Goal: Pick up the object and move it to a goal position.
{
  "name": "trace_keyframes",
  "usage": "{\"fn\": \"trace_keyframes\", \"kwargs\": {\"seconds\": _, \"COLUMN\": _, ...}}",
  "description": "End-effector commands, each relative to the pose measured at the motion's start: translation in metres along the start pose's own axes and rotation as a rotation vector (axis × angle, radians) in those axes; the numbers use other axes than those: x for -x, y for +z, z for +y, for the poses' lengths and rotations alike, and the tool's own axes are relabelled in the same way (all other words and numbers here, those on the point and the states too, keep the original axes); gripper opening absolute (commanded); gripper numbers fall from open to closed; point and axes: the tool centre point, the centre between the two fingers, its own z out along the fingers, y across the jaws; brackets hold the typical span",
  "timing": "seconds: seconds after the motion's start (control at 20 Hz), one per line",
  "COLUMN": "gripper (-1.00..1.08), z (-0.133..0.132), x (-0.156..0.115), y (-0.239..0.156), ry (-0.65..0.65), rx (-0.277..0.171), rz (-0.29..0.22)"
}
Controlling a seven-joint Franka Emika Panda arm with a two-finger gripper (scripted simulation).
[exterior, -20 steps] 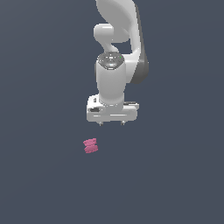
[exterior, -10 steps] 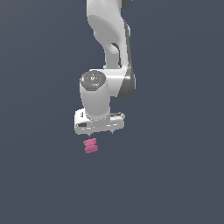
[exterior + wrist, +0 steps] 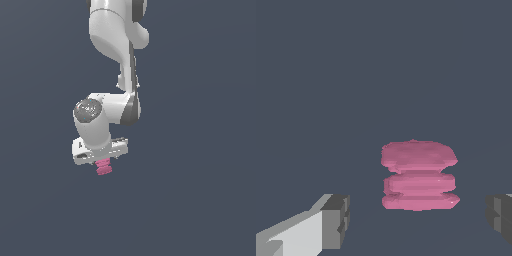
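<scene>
Down on the flat dark gray floor (image 3: 200, 200) we see the small pink object (image 3: 104, 167). It sits well away from every edge we can see, a bit toward the exterior view's left and below the middle of that picture. It looks like two lumps stacked up, with ridges and a thinner part between them.

Right over it we see our gripper (image 3: 102, 161) on the end of the white arm (image 3: 112, 45). The arm comes down from the top of the exterior view and bends at a round gray joint. The gripper's white body reaches only the top edge of the pink object there, so nearly all of the object shows.

From the wrist view we see the pink object (image 3: 418, 175) sitting between the two gray fingertips (image 3: 336, 221). One fingertip is on each side, and neither one touches the object. We see bare floor between each fingertip and the pink sides. So our gripper (image 3: 418, 220) is spread wide, and it grips nothing. The object is much thinner than the gap.
</scene>
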Motion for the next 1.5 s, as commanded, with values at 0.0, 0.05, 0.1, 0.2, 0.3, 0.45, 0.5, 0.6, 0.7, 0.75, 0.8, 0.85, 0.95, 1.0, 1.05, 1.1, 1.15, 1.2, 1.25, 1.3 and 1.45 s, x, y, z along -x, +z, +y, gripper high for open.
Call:
{"fn": "trace_keyframes", "kwargs": {"seconds": 0.0, "gripper": 1.0, "z": 0.007, "x": 0.0, "y": 0.005, "ry": -0.017, "rx": -0.001, "rz": -0.002}}
{"fn": "trace_keyframes", "kwargs": {"seconds": 0.05, "gripper": 1.0, "z": 0.009, "x": 0.0, "y": 0.007, "ry": -0.021, "rx": -0.001, "rz": -0.002}}
{"fn": "trace_keyframes", "kwargs": {"seconds": 0.1, "gripper": 1.0, "z": 0.01, "x": 0.0, "y": 0.008, "ry": -0.024, "rx": -0.001, "rz": -0.003}}
{"fn": "trace_keyframes", "kwargs": {"seconds": 0.2, "gripper": 1.0, "z": 0.012, "x": 0.0, "y": 0.009, "ry": -0.027, "rx": -0.001, "rz": -0.003}}
{"fn": "trace_keyframes", "kwargs": {"seconds": 0.3, "gripper": 1.0, "z": 0.011, "x": 0.0, "y": 0.009, "ry": -0.024, "rx": -0.001, "rz": -0.004}}
{"fn": "trace_keyframes", "kwargs": {"seconds": 0.45, "gripper": 1.0, "z": 0.011, "x": 0.001, "y": 0.013, "ry": -0.024, "rx": -0.001, "rz": -0.004}}
{"fn": "trace_keyframes", "kwargs": {"seconds": 0.5, "gripper": 1.0, "z": 0.011, "x": 0.001, "y": 0.016, "ry": -0.024, "rx": -0.001, "rz": -0.004}}
{"fn": "trace_keyframes", "kwargs": {"seconds": 0.6, "gripper": 1.0, "z": 0.012, "x": 0.001, "y": 0.024, "ry": -0.024, "rx": -0.001, "rz": -0.004}}
{"fn": "trace_keyframes", "kwargs": {"seconds": 0.7, "gripper": 1.0, "z": 0.011, "x": 0.001, "y": 0.035, "ry": -0.025, "rx": -0.001, "rz": -0.004}}
{"fn": "trace_keyframes", "kwargs": {"seconds": 0.75, "gripper": 1.0, "z": 0.011, "x": 0.001, "y": 0.041, "ry": -0.026, "rx": -0.001, "rz": -0.004}}
{"fn": "trace_keyframes", "kwargs": {"seconds": 0.8, "gripper": 1.0, "z": 0.011, "x": 0.002, "y": 0.046, "ry": -0.026, "rx": -0.001, "rz": -0.004}}
{"fn": "trace_keyframes", "kwargs": {"seconds": 0.85, "gripper": 1.0, "z": 0.011, "x": 0.002, "y": 0.051, "ry": -0.027, "rx": -0.001, "rz": -0.004}}
{"fn": "trace_keyframes", "kwargs": {"seconds": 0.95, "gripper": 1.0, "z": 0.011, "x": 0.001, "y": 0.057, "ry": -0.028, "rx": -0.001, "rz": -0.004}}
{"fn": "trace_keyframes", "kwargs": {"seconds": 1.0, "gripper": 1.0, "z": 0.011, "x": 0.001, "y": 0.059, "ry": -0.028, "rx": -0.001, "rz": -0.004}}
{"fn": "trace_keyframes", "kwargs": {"seconds": 1.05, "gripper": 1.0, "z": 0.011, "x": 0.001, "y": 0.06, "ry": -0.028, "rx": -0.001, "rz": -0.004}}
{"fn": "trace_keyframes", "kwargs": {"seconds": 1.1, "gripper": 1.0, "z": 0.012, "x": 0.001, "y": 0.06, "ry": -0.028, "rx": -0.001, "rz": -0.004}}
{"fn": "trace_keyframes", "kwargs": {"seconds": 1.15, "gripper": 1.0, "z": 0.012, "x": 0.0, "y": 0.06, "ry": -0.028, "rx": -0.001, "rz": -0.004}}
{"fn": "trace_keyframes", "kwargs": {"seconds": 1.2, "gripper": 1.0, "z": 0.012, "x": 0.0, "y": 0.06, "ry": -0.028, "rx": -0.001, "rz": -0.004}}
{"fn": "trace_keyframes", "kwargs": {"seconds": 1.25, "gripper": -1.0, "z": 0.012, "x": 0.0, "y": 0.06, "ry": -0.028, "rx": -0.001, "rz": -0.004}}
{"fn": "trace_keyframes", "kwargs": {"seconds": 1.3, "gripper": -1.0, "z": 0.012, "x": 0.0, "y": 0.06, "ry": -0.028, "rx": -0.001, "rz": -0.004}}
{"fn": "trace_keyframes", "kwargs": {"seconds": 1.45, "gripper": -1.0, "z": 0.012, "x": 0.0, "y": 0.06, "ry": -0.028, "rx": -0.001, "rz": -0.004}}
